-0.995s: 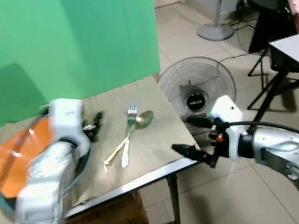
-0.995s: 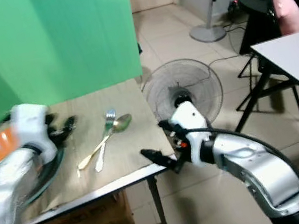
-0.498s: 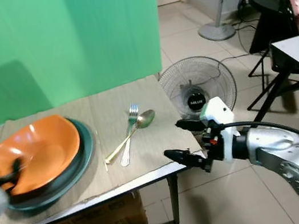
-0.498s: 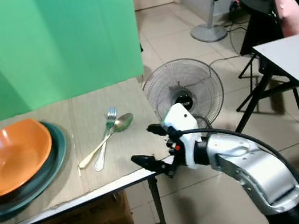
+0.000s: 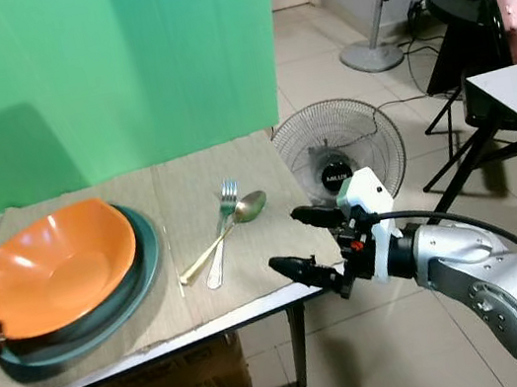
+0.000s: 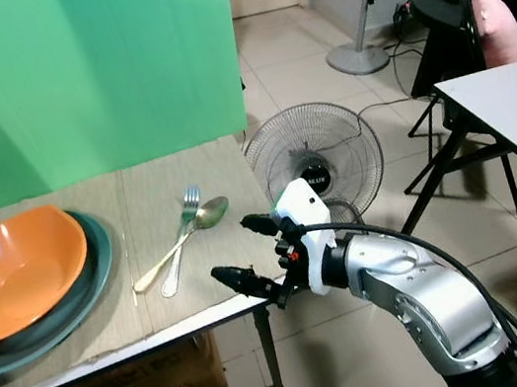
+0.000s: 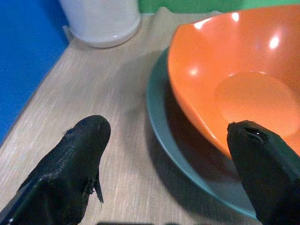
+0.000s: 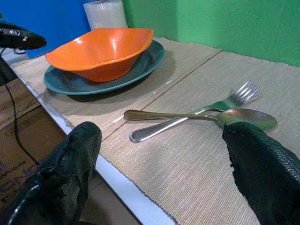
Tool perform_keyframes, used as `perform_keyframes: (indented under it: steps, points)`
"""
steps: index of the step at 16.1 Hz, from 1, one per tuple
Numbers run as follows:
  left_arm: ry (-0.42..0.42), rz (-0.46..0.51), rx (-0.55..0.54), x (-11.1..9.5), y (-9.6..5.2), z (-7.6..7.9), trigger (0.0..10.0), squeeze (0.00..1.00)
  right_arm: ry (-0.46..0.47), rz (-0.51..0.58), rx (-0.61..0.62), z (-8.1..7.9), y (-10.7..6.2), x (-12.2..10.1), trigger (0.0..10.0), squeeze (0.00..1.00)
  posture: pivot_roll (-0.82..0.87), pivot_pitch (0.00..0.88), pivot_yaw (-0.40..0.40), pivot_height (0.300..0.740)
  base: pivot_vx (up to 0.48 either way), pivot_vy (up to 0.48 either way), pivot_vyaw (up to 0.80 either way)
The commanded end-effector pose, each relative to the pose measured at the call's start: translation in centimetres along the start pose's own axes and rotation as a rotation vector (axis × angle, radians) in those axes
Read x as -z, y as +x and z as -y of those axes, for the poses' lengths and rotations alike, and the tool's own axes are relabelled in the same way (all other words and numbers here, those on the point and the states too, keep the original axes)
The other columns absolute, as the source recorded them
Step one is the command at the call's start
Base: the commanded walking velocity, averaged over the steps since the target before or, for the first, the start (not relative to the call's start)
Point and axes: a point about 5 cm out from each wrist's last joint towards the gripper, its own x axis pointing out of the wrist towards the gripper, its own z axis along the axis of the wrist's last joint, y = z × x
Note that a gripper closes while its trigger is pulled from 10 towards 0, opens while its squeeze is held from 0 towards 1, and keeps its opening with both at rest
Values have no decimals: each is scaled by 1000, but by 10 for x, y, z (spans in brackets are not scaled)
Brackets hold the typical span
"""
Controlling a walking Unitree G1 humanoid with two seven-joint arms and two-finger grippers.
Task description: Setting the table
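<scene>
Two claws: both at work near the table (image 5: pixel 257 299), lower half of the frame.
Right claw (image 5: pixel 305 238): lower centre, just off the table's front edge; fingers spread wide, holding nothing.
Left claw (image 7: pixel 164 164): lower left, beside the plate rim; fingers apart, empty.
Orange glossy bowl (image 5: pixel 56 264): left of centre, resting in a teal round plate (image 5: pixel 146 263).
Silver metal fork (image 5: pixel 224 225) and gold-tinted metal spoon (image 5: pixel 233 220): centre, crossed and touching, on a beige woven placemat (image 5: pixel 261 263).
Step, judged: reaching for the cutlery.
Advice: approach low over the mat, take one handle clear of the crossing, lift without dragging its neighbour.
Black floor fan (image 5: pixel 340 154): right of centre, beyond the table's end.
</scene>
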Motion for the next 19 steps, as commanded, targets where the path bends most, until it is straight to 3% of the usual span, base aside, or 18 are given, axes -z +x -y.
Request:
perform_keyframes:
  steps: [1,2,5,6,8,11,12,13,15,16,19]
  points:
    - [-57,-2,66,1,1,1,10000,412,-5,2,-8,1,-1,-2,10000,1000,-17,4,27,740,0,0,0]
    - [-117,11,158,1,2,5,10000,0,-10,2,-15,0,0,-2,10000,1000,-18,1,27,740,0,0,0]
    - [-233,10,267,1,8,5,10000,0,-26,3,-9,1,0,-4,10000,1000,-21,0,33,740,0,0,0]
    - [-286,-21,275,5,11,3,10000,0,-28,2,-13,0,-1,-4,10000,949,-22,0,39,740,0,0,0]
    - [-350,-59,240,13,19,-6,10000,0,-34,0,-29,-2,-2,-4,10000,0,-24,0,44,740,0,0,0]
    - [-437,-29,294,11,22,-5,10000,0,-35,3,-33,-2,-3,-4,10000,0,-27,0,48,740,0,0,0]
    - [-447,-24,305,10,23,-5,9059,0,-35,5,-35,-3,-3,-4,10000,0,-27,0,48,740,0,0,0]
    - [-458,-24,323,9,23,-5,5176,0,-38,9,-56,-5,-3,-5,10000,0,-26,0,48,740,0,0,0]
    - [-474,-23,339,9,24,-4,549,0,-48,11,-128,-12,-5,-6,10000,0,-25,0,48,740,0,0,0]
    - [-474,-27,342,9,24,-4,0,0,-55,11,-163,-15,-6,-6,10000,0,-25,0,48,740,0,0,0]
    - [-490,-68,355,14,28,-2,0,0,-64,15,-258,-21,-10,-9,10000,0,-23,0,48,740,0,0,0]
